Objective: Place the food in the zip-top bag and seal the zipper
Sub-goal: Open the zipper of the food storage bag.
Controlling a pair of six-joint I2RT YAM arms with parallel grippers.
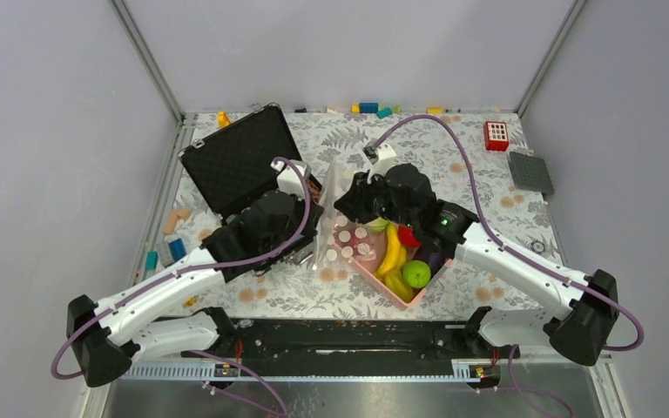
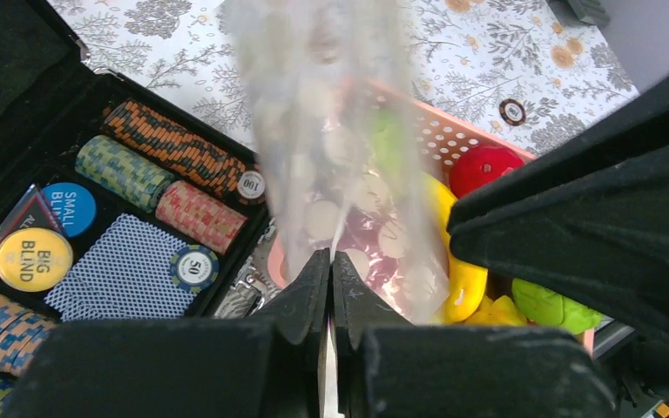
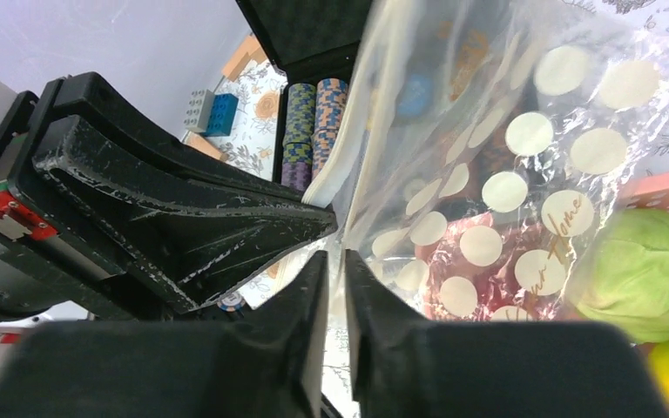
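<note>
The left tool (image 2: 331, 270) pinches the upright zip-top bag (image 2: 314, 104); the right tool (image 3: 337, 279) is nearly pressed together at its film, grip unclear. The food (image 1: 390, 252) lies in the pink basket (image 2: 453, 131) at the bag's 3 o'clock.

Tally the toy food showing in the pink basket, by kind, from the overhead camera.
Banana: 1
Star fruit: 1
Cabbage: 1
Apple: 1
Lime: 1
Eggplant: 1
Total: 6 in view; anything hidden under the arm is not counted.
</note>
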